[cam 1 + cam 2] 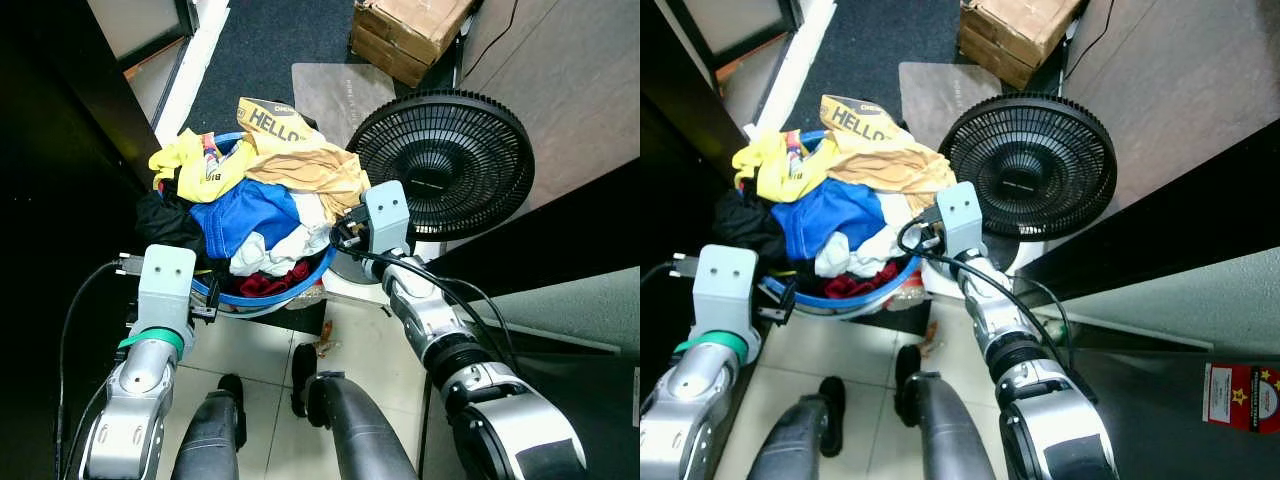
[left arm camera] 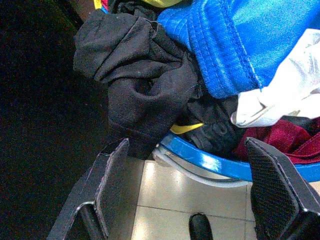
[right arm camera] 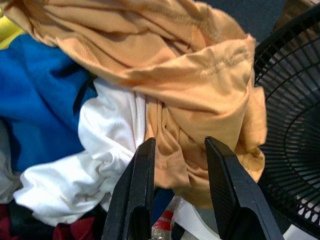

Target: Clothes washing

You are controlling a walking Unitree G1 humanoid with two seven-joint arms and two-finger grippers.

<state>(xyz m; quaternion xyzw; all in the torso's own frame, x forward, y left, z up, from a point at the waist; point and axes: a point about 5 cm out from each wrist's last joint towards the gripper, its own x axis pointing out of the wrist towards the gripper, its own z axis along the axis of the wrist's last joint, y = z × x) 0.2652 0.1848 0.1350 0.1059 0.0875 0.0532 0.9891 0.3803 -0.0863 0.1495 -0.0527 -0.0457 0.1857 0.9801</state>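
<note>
Now both arms close on a blue basket (image 1: 262, 296) heaped with laundry on the tiled floor (image 1: 240, 345), so carrying it off appears to be the step in hand. At its near-left rim the left gripper (image 2: 192, 167) stands wide, beside a black garment (image 2: 142, 85). At its right edge the right gripper (image 3: 179, 165) is narrow, touching an orange shirt (image 3: 195, 95). Beyond stands a black fan (image 1: 440, 160). Next, each should probably clamp the rim.
</note>
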